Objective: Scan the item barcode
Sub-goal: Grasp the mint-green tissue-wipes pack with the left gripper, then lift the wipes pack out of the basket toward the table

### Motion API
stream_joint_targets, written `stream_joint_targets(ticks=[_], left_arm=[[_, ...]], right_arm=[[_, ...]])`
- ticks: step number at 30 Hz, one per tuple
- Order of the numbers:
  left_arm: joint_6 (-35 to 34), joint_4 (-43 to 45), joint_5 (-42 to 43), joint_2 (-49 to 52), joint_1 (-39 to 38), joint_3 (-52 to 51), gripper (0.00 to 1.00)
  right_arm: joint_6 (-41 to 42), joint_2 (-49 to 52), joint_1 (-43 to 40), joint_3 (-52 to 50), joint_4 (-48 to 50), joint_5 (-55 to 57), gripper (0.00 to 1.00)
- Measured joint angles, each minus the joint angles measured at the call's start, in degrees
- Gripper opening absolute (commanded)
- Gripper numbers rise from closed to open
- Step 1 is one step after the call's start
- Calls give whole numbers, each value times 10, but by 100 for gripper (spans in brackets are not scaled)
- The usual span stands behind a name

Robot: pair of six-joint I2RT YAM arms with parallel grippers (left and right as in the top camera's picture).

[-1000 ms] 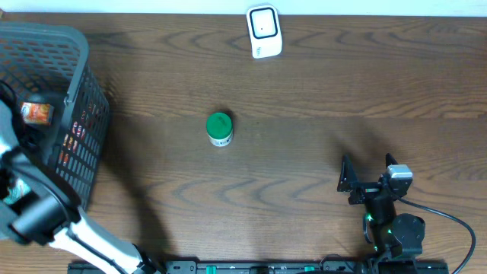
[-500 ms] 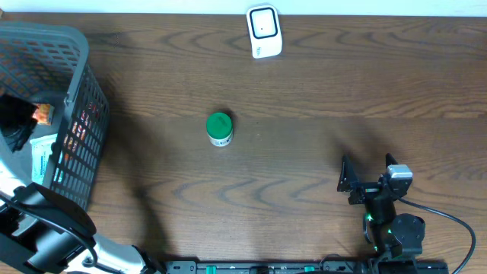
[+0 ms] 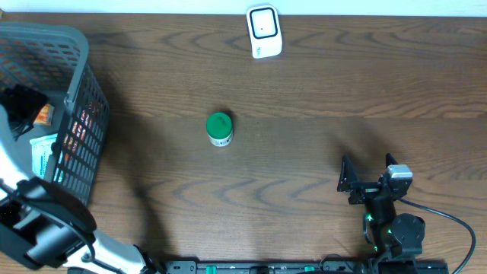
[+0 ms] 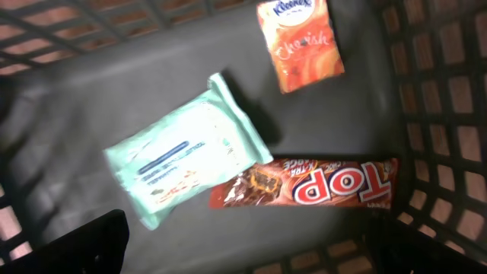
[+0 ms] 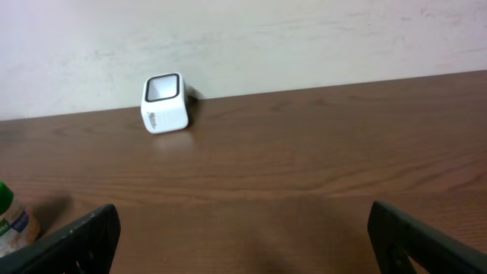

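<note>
Fingers [image 4: 84, 245] of the left gripper [image 4: 251, 236] stand wide apart at the lower corners of its wrist view, holding nothing, over the basket [image 4: 445, 91] floor. The bar [image 4: 304, 186] lies just above the gap between them, touching the wipes [image 4: 186, 148] to its left. The tissue pack [image 4: 300, 42] sits apart at the top. The right gripper [image 5: 243, 228] is likewise spread and empty, with the scanner [image 5: 165, 103] far off at upper left and the bottle [image 5: 11, 221] at the left edge.

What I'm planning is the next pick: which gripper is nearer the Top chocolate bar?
Left. The left gripper hangs above the chocolate bar inside the basket; the right gripper sits across the table.
</note>
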Motion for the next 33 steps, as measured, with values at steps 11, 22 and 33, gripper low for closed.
stream_joint_targets(ticks=[11,22,33], left_arm=[[-24,28,-17,123,-38,0,99],[-35,27,-62,148,-37,0,98],[-35,13,-84,148,-30,0,98]], right_arm=[[0,0,0,0,0,0,99],[0,0,0,0,0,0,99],[0,0,0,0,0,0,99]])
